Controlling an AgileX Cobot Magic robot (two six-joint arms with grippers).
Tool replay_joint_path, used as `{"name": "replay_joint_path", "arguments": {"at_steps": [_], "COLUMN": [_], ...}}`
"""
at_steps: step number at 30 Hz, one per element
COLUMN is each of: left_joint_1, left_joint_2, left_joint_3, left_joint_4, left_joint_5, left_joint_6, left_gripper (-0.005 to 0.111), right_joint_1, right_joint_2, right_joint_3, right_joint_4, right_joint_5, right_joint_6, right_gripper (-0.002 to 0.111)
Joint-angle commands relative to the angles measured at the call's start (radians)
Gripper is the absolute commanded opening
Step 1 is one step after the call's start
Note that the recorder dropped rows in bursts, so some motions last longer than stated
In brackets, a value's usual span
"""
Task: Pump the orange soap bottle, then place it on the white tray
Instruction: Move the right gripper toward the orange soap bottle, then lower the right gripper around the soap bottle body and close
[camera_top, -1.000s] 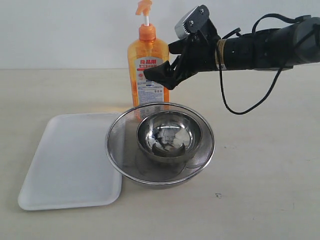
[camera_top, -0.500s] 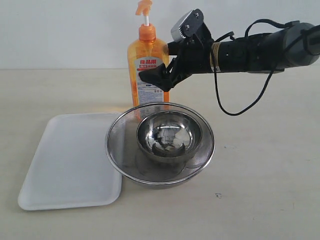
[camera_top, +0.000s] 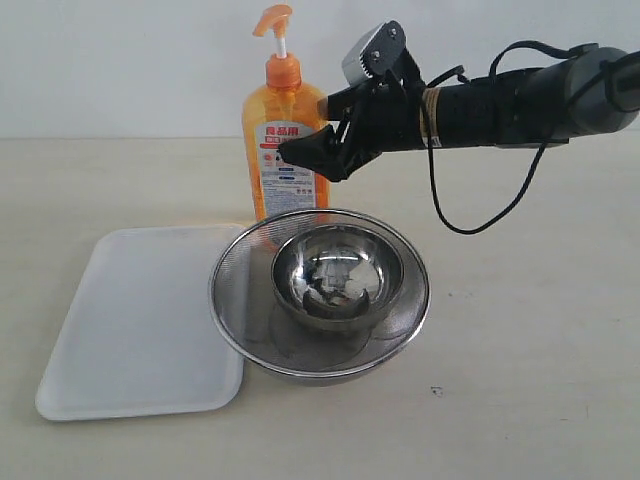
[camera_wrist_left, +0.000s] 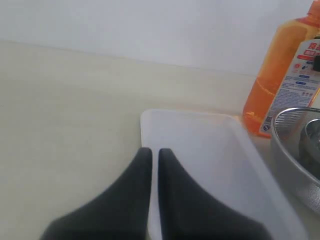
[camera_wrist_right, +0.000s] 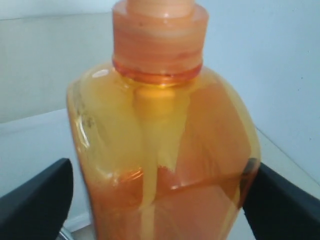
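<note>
The orange soap bottle (camera_top: 283, 180) stands upright at the back of the table, behind the mesh strainer, its pump head (camera_top: 272, 18) raised. My right gripper (camera_top: 306, 150) reaches in from the right and is closing on the bottle's body below the shoulder. In the right wrist view the bottle (camera_wrist_right: 160, 145) fills the space between the two black fingers (camera_wrist_right: 35, 200). The white tray (camera_top: 140, 320) lies flat at the front left with nothing on it. My left gripper (camera_wrist_left: 155, 152) hovers shut and holding nothing in front of the tray; the exterior view does not show it.
A round steel mesh strainer (camera_top: 226, 300) holding a shiny steel bowl (camera_top: 338, 275) sits right in front of the bottle and touches the tray's right edge. The right arm's black cable (camera_top: 480, 215) hangs over the table. A white wall stands behind.
The bottle has shifted a little to the left and turned, showing more of its broad face. The right gripper's fingers have closed in on it; the arm itself has hardly moved.
</note>
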Motion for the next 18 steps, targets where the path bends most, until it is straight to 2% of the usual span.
{"name": "replay_joint_path", "arguments": {"at_steps": [1, 5, 7, 9, 14, 18], "left_joint_1": [0.001, 0.001, 0.001, 0.001, 0.001, 0.001], "left_joint_2": [-0.003, -0.003, -0.003, -0.003, -0.003, -0.003], "left_joint_3": [0.004, 0.004, 0.004, 0.004, 0.004, 0.004], "left_joint_4": [-0.008, -0.008, -0.008, -0.008, -0.008, -0.008], "left_joint_5": [-0.004, -0.004, -0.004, -0.004, -0.004, -0.004], "left_joint_6": [0.002, 0.002, 0.002, 0.002, 0.002, 0.002], "left_gripper": [0.005, 0.005, 0.005, 0.005, 0.005, 0.005], "right_joint_1": [0.001, 0.001, 0.001, 0.001, 0.001, 0.001], "right_joint_2": [0.006, 0.01, 0.01, 0.01, 0.01, 0.01], "right_joint_3": [-0.004, -0.004, -0.004, -0.004, -0.004, -0.004], "right_joint_4": [-0.003, 0.068, 0.094, 0.109, 0.115, 0.172], "right_joint_5": [-0.036, -0.017, -0.014, -0.014, -0.008, 0.055], "right_joint_6": [-0.026, -0.055, -0.055, -0.047, -0.036, -0.058], "right_gripper": [0.078, 0.078, 0.074, 0.058, 0.001, 0.001]}}
